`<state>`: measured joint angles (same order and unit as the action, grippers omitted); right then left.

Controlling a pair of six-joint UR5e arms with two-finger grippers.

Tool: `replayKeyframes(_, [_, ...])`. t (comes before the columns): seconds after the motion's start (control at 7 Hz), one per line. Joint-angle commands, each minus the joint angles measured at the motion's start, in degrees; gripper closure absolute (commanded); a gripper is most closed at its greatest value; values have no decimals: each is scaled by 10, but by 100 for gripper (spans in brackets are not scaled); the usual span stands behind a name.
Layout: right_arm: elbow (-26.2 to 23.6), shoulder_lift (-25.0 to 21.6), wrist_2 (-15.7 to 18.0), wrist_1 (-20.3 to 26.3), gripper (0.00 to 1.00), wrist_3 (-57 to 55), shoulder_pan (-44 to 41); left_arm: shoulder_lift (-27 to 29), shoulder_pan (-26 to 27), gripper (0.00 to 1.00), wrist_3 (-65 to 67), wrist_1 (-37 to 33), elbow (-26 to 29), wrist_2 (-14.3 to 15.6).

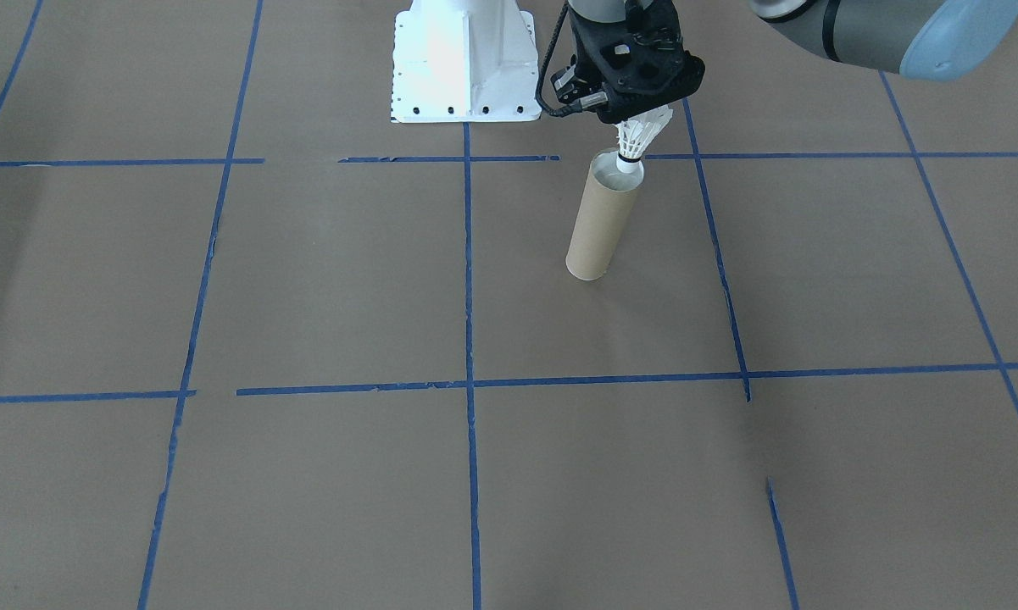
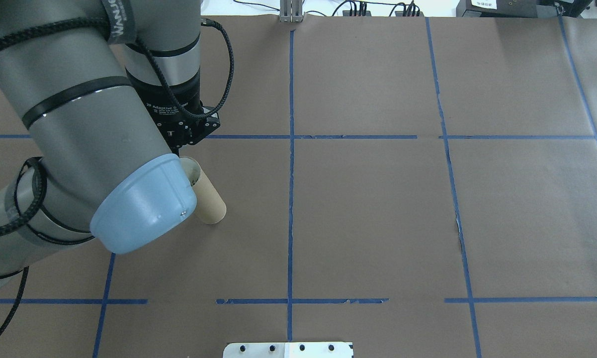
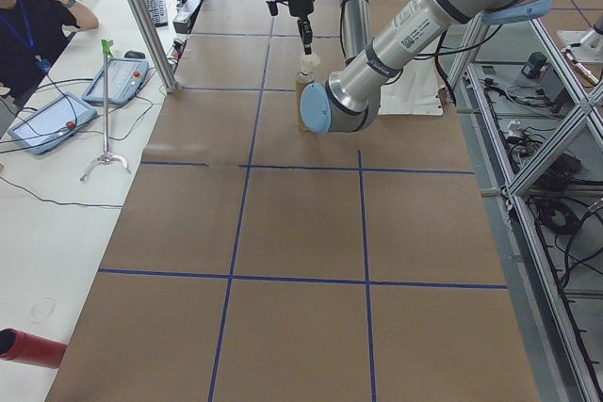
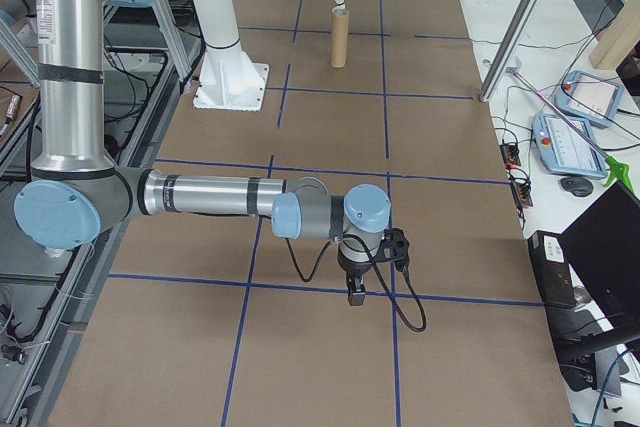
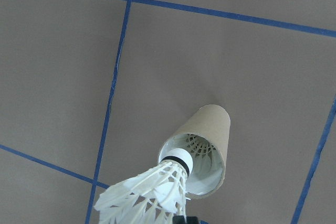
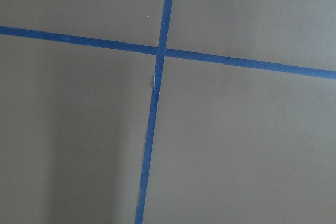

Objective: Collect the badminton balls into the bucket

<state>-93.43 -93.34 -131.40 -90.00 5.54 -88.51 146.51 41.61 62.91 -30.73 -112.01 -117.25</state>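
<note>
Left gripper clenched on the shuttlecock feathers, cork tip at the tube mouth; off-centre release could snag feathers on the rim, tipping the tube.

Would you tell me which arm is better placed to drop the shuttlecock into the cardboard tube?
Left. The left gripper holds the shuttlecock by its feathers, cork tip down at the mouth of the tube. The right gripper hangs far away over bare table.
</note>
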Motion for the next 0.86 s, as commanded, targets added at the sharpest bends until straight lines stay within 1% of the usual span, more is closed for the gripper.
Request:
replayKeyframes(0.0, [0, 0, 0, 0, 0, 0, 0, -2, -1, 100, -2, -3, 8, -1])
replayKeyframes(0.14, [1, 0, 0, 0, 0, 0, 0, -3, -1, 100, -2, -7, 10, -4])
replayKeyframes(0.29, [0, 0, 0, 0, 0, 0, 0, -15, -1, 45, 1, -26, 11, -10])
replayKeyframes(0.43, [0, 0, 0, 0, 0, 0, 0, -16, -1, 0, 2, -27, 5, -10])
replayKeyframes(0.57, [0, 0, 0, 0, 0, 0, 0, -16, 0, 0, 2, -28, 2, -9])
replayKeyframes(0.71, [1, 0, 0, 0, 0, 0, 0, -18, 2, 0, -2, -28, -16, -4])
